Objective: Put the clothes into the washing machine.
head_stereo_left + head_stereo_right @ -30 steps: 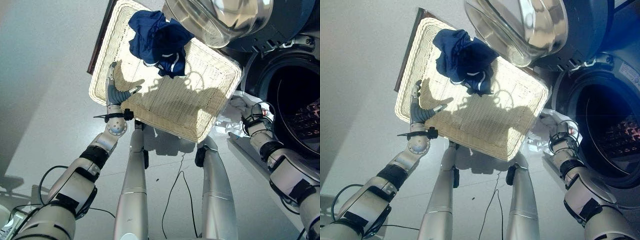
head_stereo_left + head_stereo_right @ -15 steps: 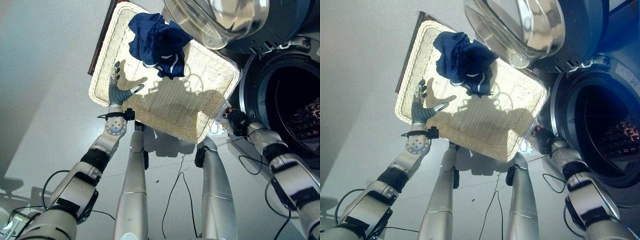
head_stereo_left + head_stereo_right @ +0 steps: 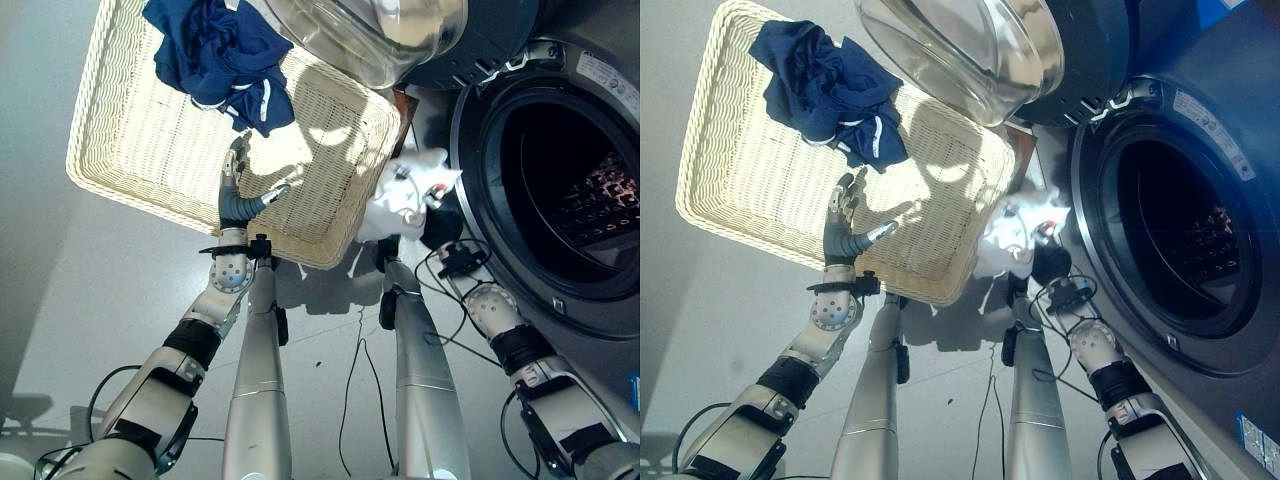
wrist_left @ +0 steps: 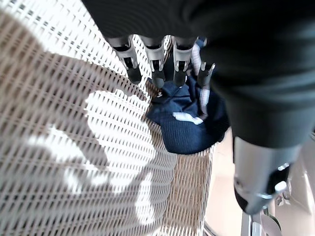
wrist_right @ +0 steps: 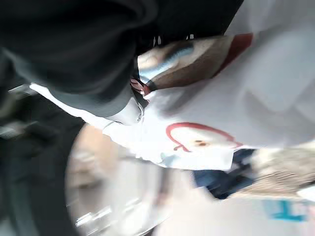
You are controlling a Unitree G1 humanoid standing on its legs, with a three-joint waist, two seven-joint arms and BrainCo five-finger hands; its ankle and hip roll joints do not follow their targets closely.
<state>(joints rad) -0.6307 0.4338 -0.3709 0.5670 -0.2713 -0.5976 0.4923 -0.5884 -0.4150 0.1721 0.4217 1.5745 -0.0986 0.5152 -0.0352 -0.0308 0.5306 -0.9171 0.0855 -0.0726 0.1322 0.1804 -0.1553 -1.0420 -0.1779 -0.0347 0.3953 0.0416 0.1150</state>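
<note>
I see my left hand [image 3: 238, 195] hovering over the wicker basket [image 3: 110, 150], fingers straight and spread with the thumb out to the side, holding nothing. In the left wrist view those fingers [image 4: 153, 61] hang above the weave, pointing toward the navy garment [image 4: 189, 123]. That navy garment lies crumpled in the far part of the basket, close to the rim on the side away from me, with a bit of white trim showing. The basket sits on the pale floor [image 3: 60, 300] to the left of the washer [image 3: 560, 190], its right corner tucked under the open glass door [image 3: 370, 30]. My right hand [image 3: 437, 226] is up beside the lower left edge of the drum opening [image 3: 565, 185], with a white garment [image 3: 405, 195] bunched against it, between the basket's corner and the washer's front. In the right wrist view the white garment [image 5: 206, 118] lies right up against the hand's dark cover and shows a red outline print, and the fingers are buried in the cloth, nearly closed, and have hold of it. The white garment is outside the drum, at its rim; the drum looks dark inside, with its perforated wall just visible.
</note>
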